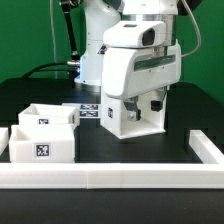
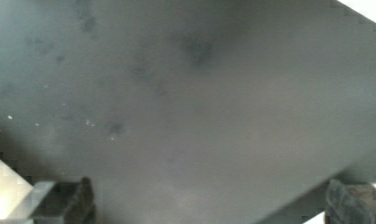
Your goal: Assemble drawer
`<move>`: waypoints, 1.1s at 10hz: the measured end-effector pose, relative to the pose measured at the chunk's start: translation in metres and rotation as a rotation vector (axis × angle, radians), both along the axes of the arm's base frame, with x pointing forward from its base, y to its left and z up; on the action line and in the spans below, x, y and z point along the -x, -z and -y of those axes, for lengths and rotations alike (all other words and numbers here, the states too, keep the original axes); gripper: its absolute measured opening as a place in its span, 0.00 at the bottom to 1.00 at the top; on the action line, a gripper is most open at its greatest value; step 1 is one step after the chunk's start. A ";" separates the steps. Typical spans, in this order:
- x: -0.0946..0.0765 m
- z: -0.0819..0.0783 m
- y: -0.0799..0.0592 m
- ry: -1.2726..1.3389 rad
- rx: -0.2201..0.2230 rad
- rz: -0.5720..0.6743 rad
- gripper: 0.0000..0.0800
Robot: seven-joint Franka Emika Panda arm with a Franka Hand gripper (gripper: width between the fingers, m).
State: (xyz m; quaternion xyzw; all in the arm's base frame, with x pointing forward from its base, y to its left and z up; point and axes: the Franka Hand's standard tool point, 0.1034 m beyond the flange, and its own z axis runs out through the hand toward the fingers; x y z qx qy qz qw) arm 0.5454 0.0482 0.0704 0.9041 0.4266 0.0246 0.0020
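The drawer's tall white housing (image 1: pixel 128 120) stands on the black table at the middle, its open front facing the exterior camera, turned slightly to the right. My gripper (image 1: pixel 152 101) hangs low at its open front. In the wrist view a blurred grey surface (image 2: pixel 185 100), very close, fills the picture. My two dark fingertips (image 2: pixel 64 200) stand far apart at its edges, so the gripper (image 2: pixel 206 203) is open and grips nothing. Two small open-topped trays sit at the exterior view's left: one farther back (image 1: pixel 52 117), one nearer (image 1: pixel 42 147) with a square tag on its front.
A long low white border wall (image 1: pixel 110 178) runs along the front and turns back at the exterior view's right (image 1: pixel 205 148). The marker board (image 1: pixel 90 110) lies flat between the trays and the housing. The robot's base and cables stand behind.
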 end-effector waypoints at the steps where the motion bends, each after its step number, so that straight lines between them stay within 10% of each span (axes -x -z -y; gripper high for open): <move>1: 0.000 0.000 0.000 0.000 0.000 0.000 0.81; 5: 0.000 0.000 0.000 0.003 0.000 0.000 0.81; 11: 0.040 -0.022 -0.071 0.153 0.032 -0.026 0.81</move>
